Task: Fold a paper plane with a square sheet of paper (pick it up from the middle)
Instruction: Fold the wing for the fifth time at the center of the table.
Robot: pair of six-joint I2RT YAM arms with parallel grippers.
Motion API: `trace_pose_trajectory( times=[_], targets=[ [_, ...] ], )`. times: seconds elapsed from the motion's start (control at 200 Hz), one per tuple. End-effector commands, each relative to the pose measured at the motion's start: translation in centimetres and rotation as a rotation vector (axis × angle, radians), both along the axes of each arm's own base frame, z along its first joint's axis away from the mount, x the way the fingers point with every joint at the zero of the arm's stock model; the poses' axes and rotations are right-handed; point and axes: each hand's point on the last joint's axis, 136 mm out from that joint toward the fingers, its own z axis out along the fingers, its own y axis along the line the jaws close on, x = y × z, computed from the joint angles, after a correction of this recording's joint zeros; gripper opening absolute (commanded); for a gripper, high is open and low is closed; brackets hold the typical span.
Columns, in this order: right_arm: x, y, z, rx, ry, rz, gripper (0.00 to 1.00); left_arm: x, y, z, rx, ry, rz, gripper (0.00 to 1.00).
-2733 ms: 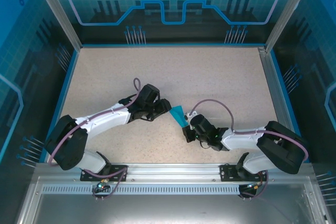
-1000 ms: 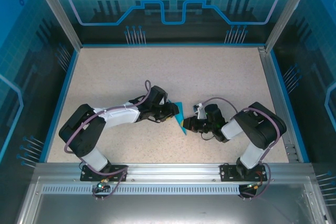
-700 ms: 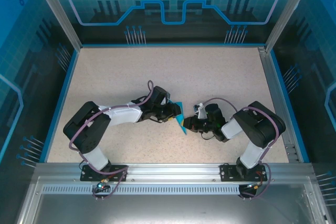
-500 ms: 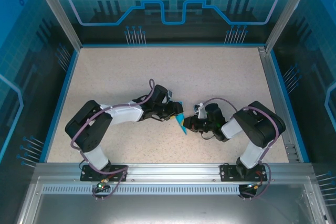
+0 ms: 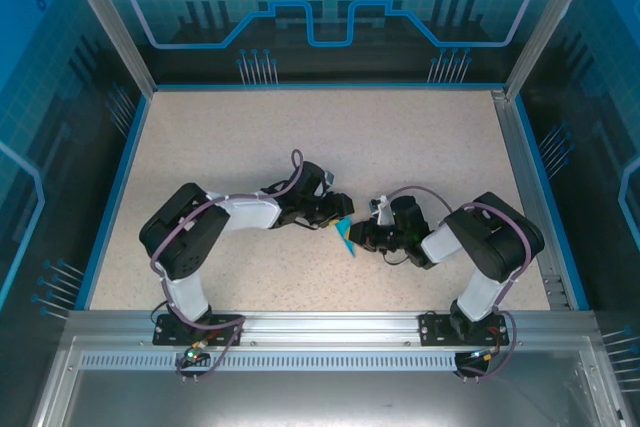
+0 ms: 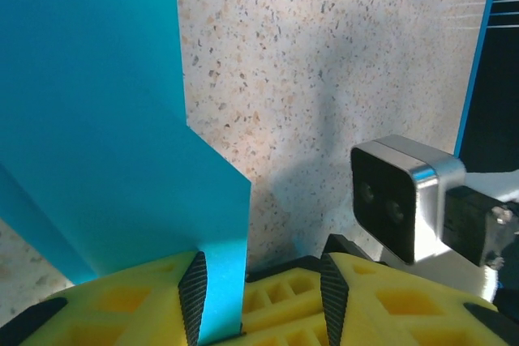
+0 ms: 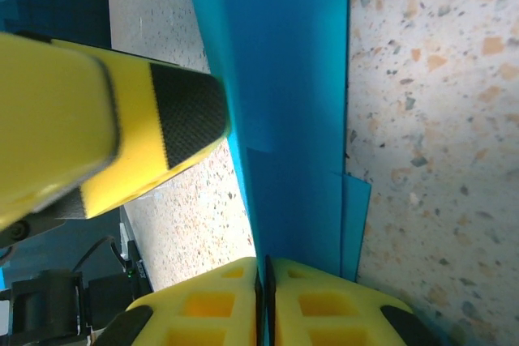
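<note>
The cyan-blue sheet of paper [image 5: 345, 235], folded into several layers, stands on edge over the speckled table between the two grippers. My right gripper [image 7: 265, 297] is shut on its lower edge, and the paper [image 7: 284, 79] rises from the closed yellow fingers. My left gripper [image 6: 262, 297] is open. A flap of the paper [image 6: 97, 119] runs down between its jaws, lying against the left pad [image 6: 193, 293]; the right pad [image 6: 332, 293] is apart from it. In the top view the left gripper [image 5: 335, 211] sits just left of the paper and the right gripper [image 5: 358, 238] just right of it.
The left gripper's yellow finger [image 7: 122, 119] shows close beside the paper in the right wrist view. The right wrist's camera [image 6: 401, 196] is close in front of the left gripper. The speckled table [image 5: 330, 137] is walled by blue panels and metal posts.
The left gripper has slid right up to the paper, its arm folding in closer. Over the last second the right gripper has kept still, holding the paper.
</note>
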Motion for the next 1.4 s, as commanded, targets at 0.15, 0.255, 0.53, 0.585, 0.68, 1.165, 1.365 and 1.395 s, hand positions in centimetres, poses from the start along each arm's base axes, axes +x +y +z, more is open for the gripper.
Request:
trace_pose_trajectory(
  times=[0.15,0.255,0.53,0.585,0.68,1.165,1.365,1.395],
  targets=[
    [-1.3,-2.9,-4.6,-0.186,0.161,-0.082,0.15,0.0,-0.4,-1.4,0.026,-0.002,-0.031,0.45],
    [-1.5,-3.4,-4.8,-0.217,0.180,-0.095,0.16,-0.1,-0.2,-2.2,0.045,0.006,-0.034,0.45],
    [-1.7,-3.7,-4.1,-0.269,0.146,-0.075,0.21,-0.2,-0.3,-2.7,0.044,0.019,-0.034,0.45],
    [-1.6,-3.4,-3.6,-0.264,0.119,-0.056,0.25,-0.2,-0.3,-2.5,0.039,0.015,-0.033,0.46],
    [-1.6,-3.4,-2.9,-0.292,0.081,-0.030,0.32,-0.1,-0.4,-2.1,0.032,0.010,-0.034,0.46],
    [-2.5,-3.5,-3.3,-0.503,0.038,0.076,0.30,0.2,-0.8,-1.1,0.003,0.002,-0.029,0.46],
    [-2.6,-3.7,-3.6,-0.492,0.070,0.040,0.21,0.3,-1.1,-0.1,-0.015,-0.014,-0.040,0.47],
    [-2.5,-3.7,-3.6,-0.487,0.076,0.032,0.20,0.3,-1.1,0.1,-0.018,-0.018,-0.041,0.47]
  ],
)
